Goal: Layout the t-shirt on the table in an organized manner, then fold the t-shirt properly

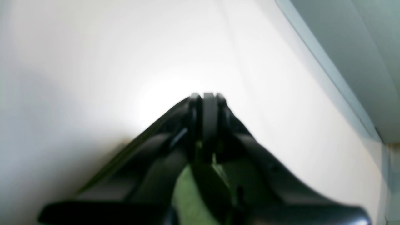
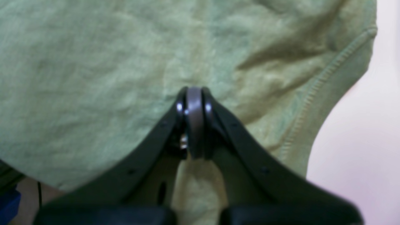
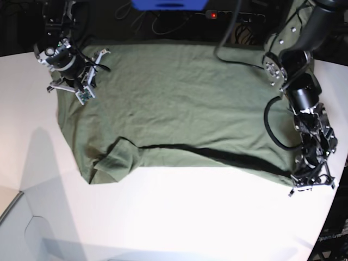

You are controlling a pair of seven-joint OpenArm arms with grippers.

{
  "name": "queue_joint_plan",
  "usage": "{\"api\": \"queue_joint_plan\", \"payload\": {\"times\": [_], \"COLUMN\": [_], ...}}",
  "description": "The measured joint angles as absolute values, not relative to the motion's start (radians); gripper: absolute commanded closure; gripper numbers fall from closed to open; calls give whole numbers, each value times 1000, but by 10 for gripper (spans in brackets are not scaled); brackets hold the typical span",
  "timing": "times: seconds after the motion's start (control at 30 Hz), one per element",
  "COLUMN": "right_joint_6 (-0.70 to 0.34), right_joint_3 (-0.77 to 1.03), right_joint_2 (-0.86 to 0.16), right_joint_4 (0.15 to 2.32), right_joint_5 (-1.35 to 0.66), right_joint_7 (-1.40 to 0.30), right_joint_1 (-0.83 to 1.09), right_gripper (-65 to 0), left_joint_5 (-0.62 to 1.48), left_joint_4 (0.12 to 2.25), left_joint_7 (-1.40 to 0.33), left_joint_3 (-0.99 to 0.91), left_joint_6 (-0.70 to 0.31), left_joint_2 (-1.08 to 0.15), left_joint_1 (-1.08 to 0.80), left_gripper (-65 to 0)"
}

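Two pincers clenched at opposite corners of the t-shirt [image 3: 179, 103], spread on the table [image 3: 179, 217].

Base view: right gripper [image 3: 84, 97] at 10 o'clock of the shirt, over its edge; its wrist view shows the tips pressed together, with green cloth [image 2: 93, 78] beneath, a stitched hem at 2 o'clock and a strip bunched behind the tips. Left gripper [image 3: 304, 182] at 4 o'clock, at the shirt's corner; its wrist view shows the tips [image 1: 207, 97] shut and a little green cloth behind them; grasp uncertain. No legible labels or writing.
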State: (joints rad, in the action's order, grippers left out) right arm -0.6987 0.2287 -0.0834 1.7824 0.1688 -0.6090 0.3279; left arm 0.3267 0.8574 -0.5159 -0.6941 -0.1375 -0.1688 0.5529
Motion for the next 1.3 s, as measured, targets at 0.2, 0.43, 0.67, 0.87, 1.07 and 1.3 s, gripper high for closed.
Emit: {"api": "queue_joint_plan", "payload": {"times": [0.2, 0.43, 0.67, 0.87, 1.07, 1.3], "right_joint_6": [-699, -699, -698, -699, -698, -698], "right_joint_3": [229, 229, 229, 230, 231, 216], "right_joint_2": [-85, -86, -85, -85, -83, -61], "right_joint_4": [1782, 1782, 1782, 1831, 1861, 1856], "right_joint_5": [169, 169, 169, 176, 172, 176], "right_joint_7": [-609, -609, -609, -614, -617, -621], "right_joint_1": [331, 331, 330, 297, 237, 116], "right_gripper": [0, 0, 0, 0, 0, -94], "left_joint_5": [327, 327, 345, 432, 441, 442], "left_joint_4": [677, 606, 740, 1153, 1393, 1277], "left_joint_7": [-432, -353, -451, -777, -836, -681], "left_joint_3": [-694, -694, -697, -697, -663, -474], "left_joint_6": [-134, -134, -138, -138, -141, -143], "left_joint_2": [-213, -219, -208, -130, -32, -84], "left_joint_1": [628, 643, 627, 430, 222, 83], "left_gripper": [-15, -270, -255, 0, -1, -1]}}
